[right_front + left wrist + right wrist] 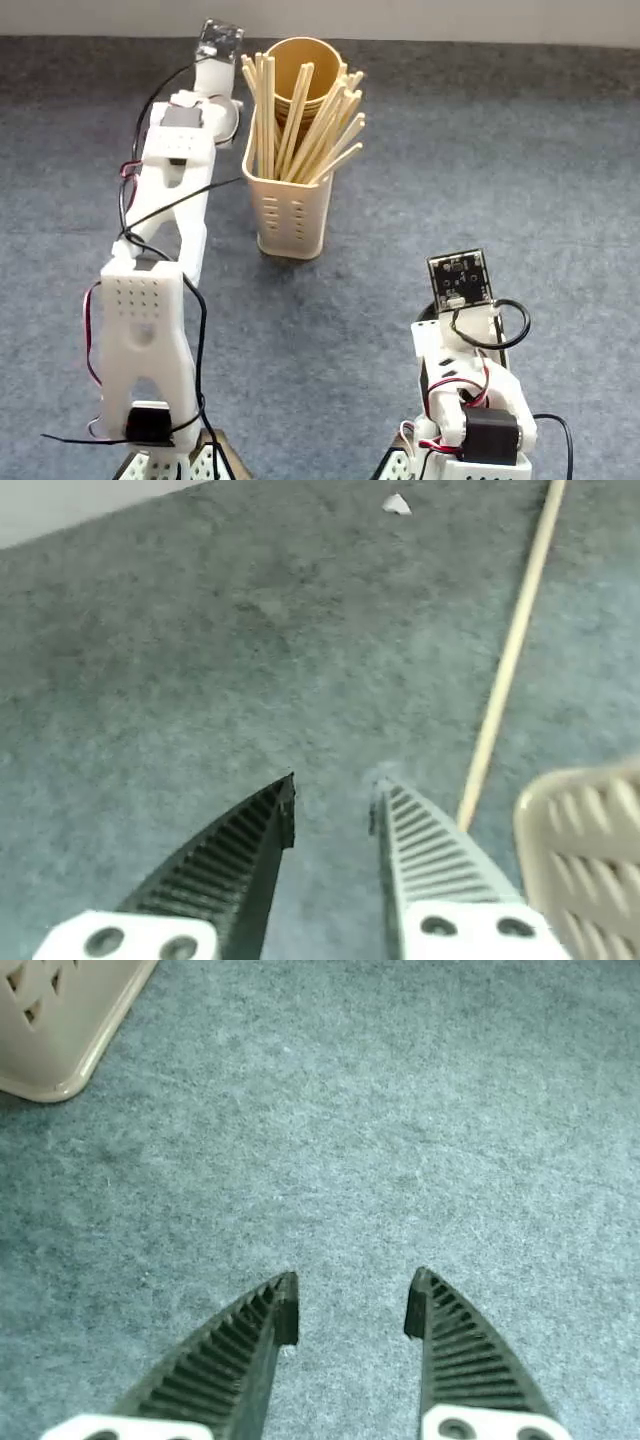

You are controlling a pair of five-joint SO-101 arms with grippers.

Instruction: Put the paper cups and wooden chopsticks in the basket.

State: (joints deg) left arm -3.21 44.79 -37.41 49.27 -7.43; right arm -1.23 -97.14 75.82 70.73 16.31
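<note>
The basket (288, 205) stands far centre on the grey surface (500, 160), holding stacked paper cups (325, 60) and wooden chopsticks (315, 130). The left arm (165, 200) lies along its left side, jaws open and empty. The right arm (465, 380) sits near right, jaws also open and empty.

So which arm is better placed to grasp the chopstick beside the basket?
Left. The left gripper, open, is close beside the chopstick and the basket. The right gripper, also open, is over bare carpet, with the basket farther from it.
</note>
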